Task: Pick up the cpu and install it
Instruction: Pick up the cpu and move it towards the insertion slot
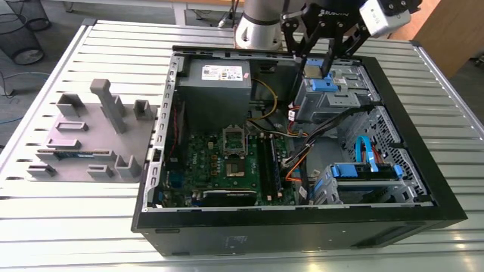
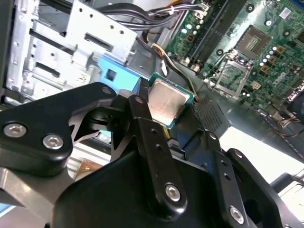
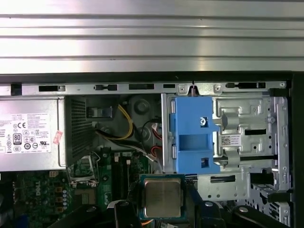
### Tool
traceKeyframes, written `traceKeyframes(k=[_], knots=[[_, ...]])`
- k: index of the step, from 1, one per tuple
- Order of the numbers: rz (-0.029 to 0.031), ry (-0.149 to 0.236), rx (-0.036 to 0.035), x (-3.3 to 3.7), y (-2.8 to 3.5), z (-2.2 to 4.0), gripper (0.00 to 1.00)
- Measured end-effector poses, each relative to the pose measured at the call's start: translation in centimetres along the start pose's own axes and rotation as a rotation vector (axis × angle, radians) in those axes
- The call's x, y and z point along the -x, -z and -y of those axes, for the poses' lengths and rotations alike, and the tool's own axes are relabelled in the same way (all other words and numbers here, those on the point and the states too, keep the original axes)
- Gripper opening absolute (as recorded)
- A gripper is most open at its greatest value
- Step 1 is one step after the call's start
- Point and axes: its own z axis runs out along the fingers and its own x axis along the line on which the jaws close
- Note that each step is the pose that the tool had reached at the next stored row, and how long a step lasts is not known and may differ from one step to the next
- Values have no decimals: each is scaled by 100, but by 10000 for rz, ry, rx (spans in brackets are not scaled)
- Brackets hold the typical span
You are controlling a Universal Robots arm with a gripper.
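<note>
Gripper: black 2-finger gripper (image 1: 321,61) clamped on the chip's edges.
Cpu: small flat square silver-topped cpu (image 3: 163,197), held above silver drive cage (image 3: 247,137), at black case (image 1: 302,232) corner.
Handling: likely light, stiff, fragile underneath; edge grip suits.

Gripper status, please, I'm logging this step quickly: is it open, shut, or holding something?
Gripper: shut on the cpu, held between its fingers over the open computer case.

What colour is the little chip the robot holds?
The cpu is silver-grey on top, green-edged; second wrist view shows it best.
</note>
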Motion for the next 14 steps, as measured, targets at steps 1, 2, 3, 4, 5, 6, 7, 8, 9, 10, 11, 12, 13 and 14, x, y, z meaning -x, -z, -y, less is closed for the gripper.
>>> traceKeyframes(k=[1,2,3,4,5,6,7,8,9,10,11,12,13,14], knots=[[11,-1,0,-28,1,2,47],[20,-1,0,-54,1,4,47],[28,-1,-1,-78,1,6,47],[36,0,-1,-102,2,7,47],[44,0,-1,-126,2,8,47],[51,0,-1,-149,2,9,47],[60,-1,0,-176,2,11,47],[67,0,1,-201,2,12,47],[75,1,1,-225,2,13,47],[81,1,1,-247,2,14,47],[85,0,2,-265,2,15,47],[88,-1,2,-279,2,15,47],[90,-1,2,-289,2,16,47],[90,-1,2,-294,1,16,47]])
